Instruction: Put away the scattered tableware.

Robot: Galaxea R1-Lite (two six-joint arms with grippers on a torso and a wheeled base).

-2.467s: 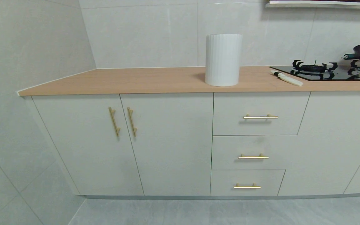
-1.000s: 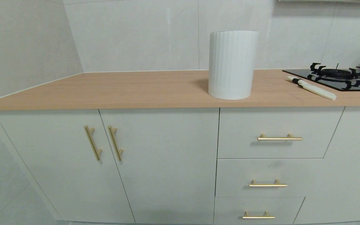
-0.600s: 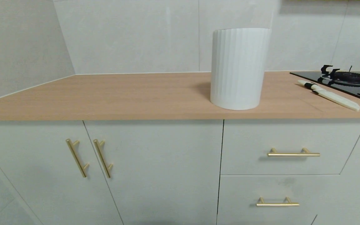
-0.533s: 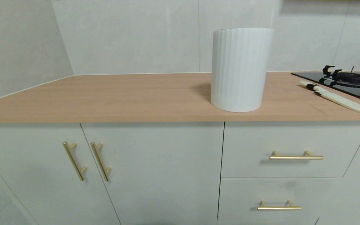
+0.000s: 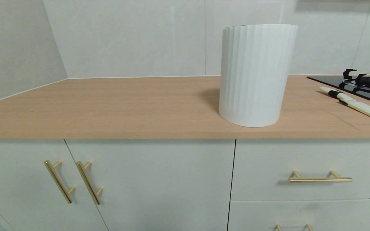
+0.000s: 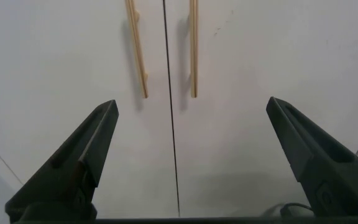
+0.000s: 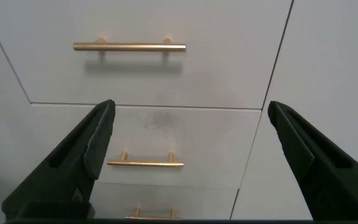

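Note:
A tall white ribbed container (image 5: 255, 74) stands upright on the wooden countertop (image 5: 124, 106). To its right a knife (image 5: 356, 105) with a cream blade and a cream and black handle lies flat beside the stove. My left gripper (image 6: 191, 118) is open, facing the double cabinet doors and their two gold handles (image 6: 137, 46). My right gripper (image 7: 188, 118) is open too, pointed at the drawer fronts, with a gold drawer handle (image 7: 129, 46) ahead of it. Neither gripper holds anything.
A black gas stove (image 5: 365, 85) sits at the counter's right end. Tiled walls close off the back and the left corner. Below the counter are two cabinet doors (image 5: 108, 186) and stacked drawers with a gold handle (image 5: 320, 179).
The whole head view has shifted: the camera has come closer to the counter, so container, knife and cabinets look larger. No object has moved on the countertop.

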